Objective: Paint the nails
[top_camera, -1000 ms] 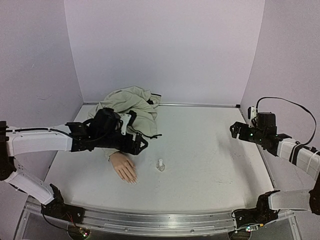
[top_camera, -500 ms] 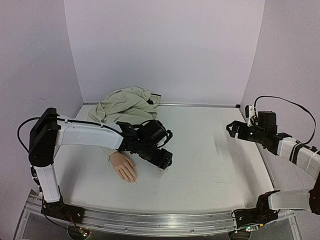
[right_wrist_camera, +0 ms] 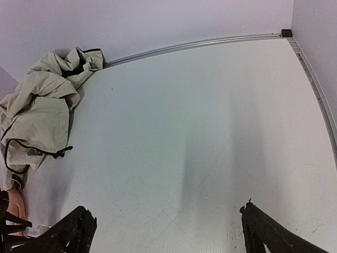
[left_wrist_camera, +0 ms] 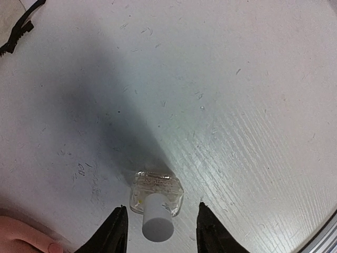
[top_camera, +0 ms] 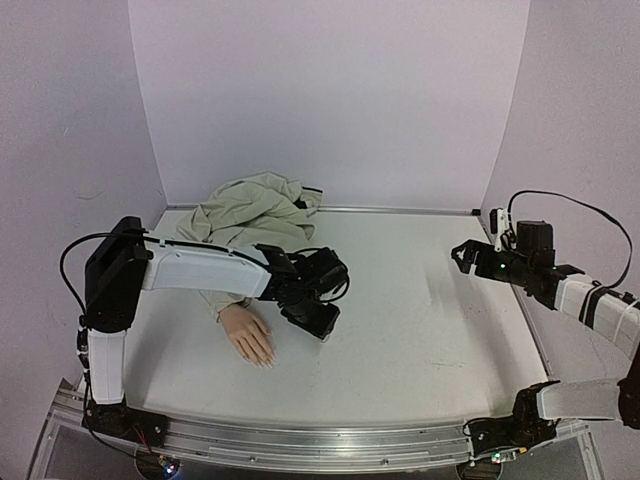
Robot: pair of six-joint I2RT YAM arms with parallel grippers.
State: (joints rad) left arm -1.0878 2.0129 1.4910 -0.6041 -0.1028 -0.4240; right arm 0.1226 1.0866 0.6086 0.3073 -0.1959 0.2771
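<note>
Straddling the white cap (left_wrist_camera: 157, 225) of the small glass bottle (left_wrist_camera: 156, 191), the left jaws stand partly open. A sliver of gap shows on either side of the cap, so nothing is gripped yet. The bottle stands upright on the worktop (left_wrist_camera: 237, 105), its long axis pointing up at the wrist camera, centred between the fingers (left_wrist_camera: 117, 234). A pink fingertip of the mannequin hand (top_camera: 247, 333) peeks into the lower corner of that view. Its nails (top_camera: 264, 359) point toward the near edge, just beside the left jaws. The right jaws — spread wide, empty — hang well apart at the far side, so the left arm is plainly nearer. I judge the coming move to be a squeeze on the cap.
</note>
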